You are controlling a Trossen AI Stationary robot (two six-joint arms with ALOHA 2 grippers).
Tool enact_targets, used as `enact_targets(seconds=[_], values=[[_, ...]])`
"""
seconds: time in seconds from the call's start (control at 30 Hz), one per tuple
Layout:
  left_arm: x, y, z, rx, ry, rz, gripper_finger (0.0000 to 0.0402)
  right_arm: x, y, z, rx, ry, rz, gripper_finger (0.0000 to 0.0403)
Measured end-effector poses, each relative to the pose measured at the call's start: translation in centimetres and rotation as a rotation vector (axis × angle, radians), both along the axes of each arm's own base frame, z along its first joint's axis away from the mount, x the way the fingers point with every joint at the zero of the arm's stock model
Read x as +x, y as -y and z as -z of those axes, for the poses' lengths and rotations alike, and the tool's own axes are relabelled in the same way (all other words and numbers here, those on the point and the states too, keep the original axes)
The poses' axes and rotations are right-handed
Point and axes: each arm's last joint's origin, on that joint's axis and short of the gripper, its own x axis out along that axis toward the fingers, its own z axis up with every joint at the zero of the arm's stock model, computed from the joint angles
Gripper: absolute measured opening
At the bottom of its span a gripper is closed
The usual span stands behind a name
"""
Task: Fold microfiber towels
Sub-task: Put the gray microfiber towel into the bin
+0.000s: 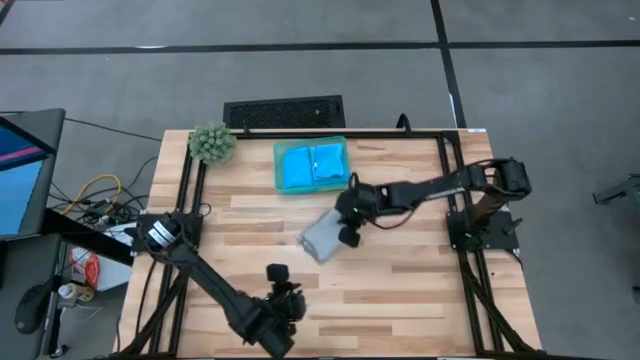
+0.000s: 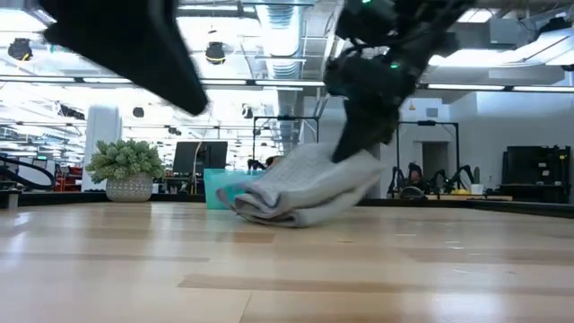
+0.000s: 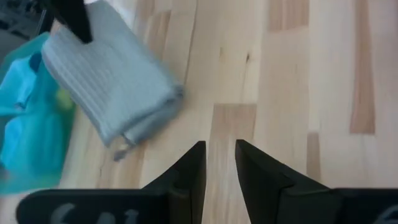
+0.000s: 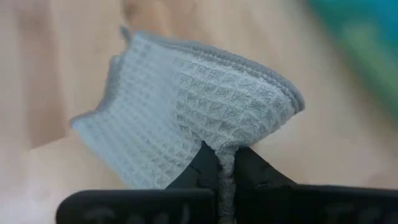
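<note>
The folded grey towel [image 1: 324,236] is pinched at its far-right edge by the right gripper [image 1: 349,222], trailing left; the left gripper [image 1: 285,305], fingers slightly apart, waits nearer.

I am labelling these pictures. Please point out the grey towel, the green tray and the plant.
grey towel [image 1: 322,236], high view, middle of the folded cloth.
green tray [image 1: 277,167], high view, left rim.
plant [image 1: 211,142], high view, centre of the ball.

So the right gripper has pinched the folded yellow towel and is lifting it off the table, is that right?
Not quite. The towel is light grey, not yellow. The right wrist view shows the right gripper shut on its edge, and the low view shows that edge raised while the rest hangs above the wooden table.
</note>
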Motion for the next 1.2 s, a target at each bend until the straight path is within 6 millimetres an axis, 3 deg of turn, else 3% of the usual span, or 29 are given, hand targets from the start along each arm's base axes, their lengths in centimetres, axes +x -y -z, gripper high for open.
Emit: enact_targets(seconds=[0.13, 0.23, 0.47, 0.7, 0.97, 1.2], values=[[-1.6, 0.7, 0.0, 0.024, -0.008, -0.028, 0.0080, 1.8, 2.4, -1.2, -0.120, -0.022, -0.103, 0.0029], [-2.6, 0.8, 0.0, 0.034, -0.014, -0.062, 0.0080, 3.3, 3.8, -1.0, -0.189, -0.080, -0.173, 0.0029], [-5.4, 1.1, -0.2, 0.097, -0.032, -0.137, 0.0080, 9.2, 5.6, -1.9, -0.393, -0.129, -0.308, 0.0029], [-7.7, 0.7, -0.9, 0.191, -0.014, -0.227, 0.0080, 13.5, 8.3, -4.0, -0.536, -0.146, -0.425, 0.0029], [-8.9, 1.0, -1.1, 0.207, -0.009, -0.248, 0.0080, 15.3, 12.2, -6.4, -0.709, -0.250, -0.466, 0.0029], [-9.0, 1.0, -1.0, 0.180, -0.054, -0.273, 0.0080, 15.4, 14.9, -7.8, -0.767, -0.249, -0.440, 0.0030]])
